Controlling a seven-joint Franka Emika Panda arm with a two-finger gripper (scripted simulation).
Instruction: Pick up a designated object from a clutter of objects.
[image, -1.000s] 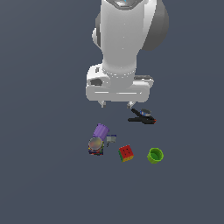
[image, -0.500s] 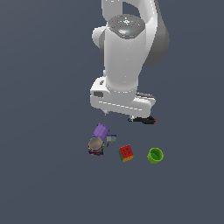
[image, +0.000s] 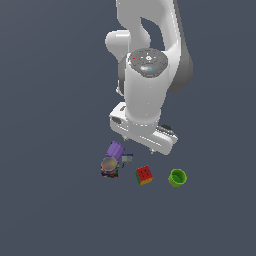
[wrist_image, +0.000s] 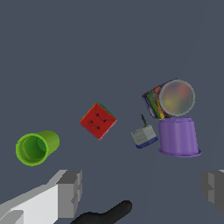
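- The coloured cube is seen resting alone on the dark floor, red face up, apart from every other item.
- It is flanked by the green cup on one side and, on the other, a small grey piece, a purple cylinder and a multicoloured can, the last two touching.
- The gripper is held above the floor with its fingers spread wide and nothing between them.
- In the wrist view the cube is shown ahead of the finger gap and off its midline toward the cup side; it is judged that a shift that way is needed before descent.
- A black shape near the fingers cannot be identified.
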